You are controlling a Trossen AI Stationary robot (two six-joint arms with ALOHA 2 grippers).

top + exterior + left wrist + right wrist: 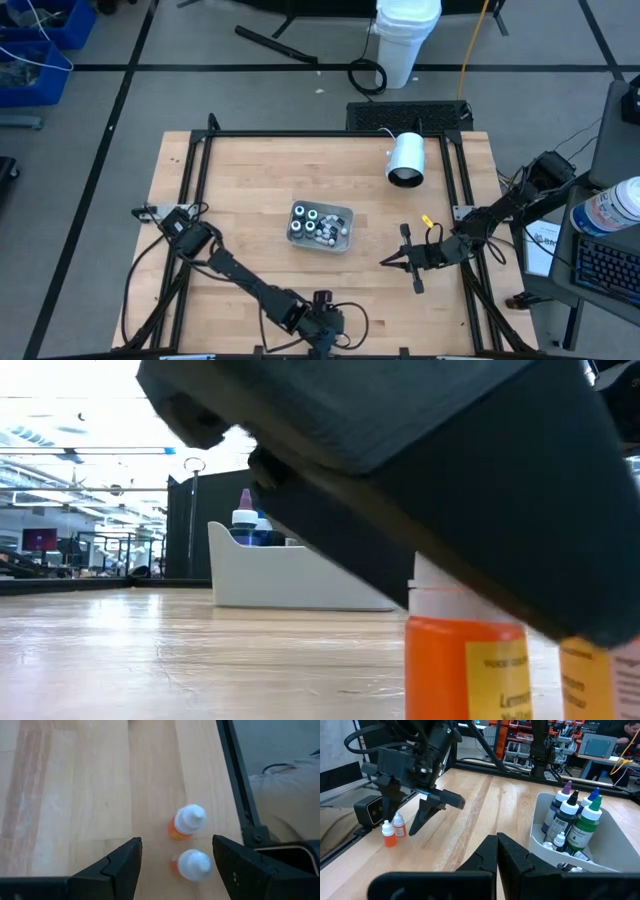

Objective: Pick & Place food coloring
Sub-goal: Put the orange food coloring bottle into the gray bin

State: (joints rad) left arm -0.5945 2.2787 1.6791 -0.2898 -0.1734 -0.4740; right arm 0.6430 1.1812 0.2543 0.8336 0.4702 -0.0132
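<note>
So the left gripper (175, 865) is down at the near edge of the table, fingers spread wide apart and pointing down over two little orange food coloring bottles (188, 820) with white caps. In the left wrist view the nearer orange bottle (192, 864) sits right in the gap between the fingers, and the other one stands just past it, the two almost touching. Nothing is pinched; there's clear wood on both sides of the bottle. Both bottles stand upright on the wooden table (250, 180), right beside the black frame rail (237, 780).

From the right wrist view you can see the same pair (394, 831) standing close to the left gripper's fingers (427, 812).

The rest of the food coloring is in the grey tray (342, 214) around the middle of the table: a bunch of bottles (575, 817) with white, black, blue and purple tips, including a green one (586, 824), the big ones standing in there and many of the small ones lying on their sides.

The right gripper (497, 845) has its fingers pressed together with nothing in them, hovering off to the right side of the table and aimed toward the tray.

A white cylinder (406, 158) lies on its side near the far edge of the table.
</note>
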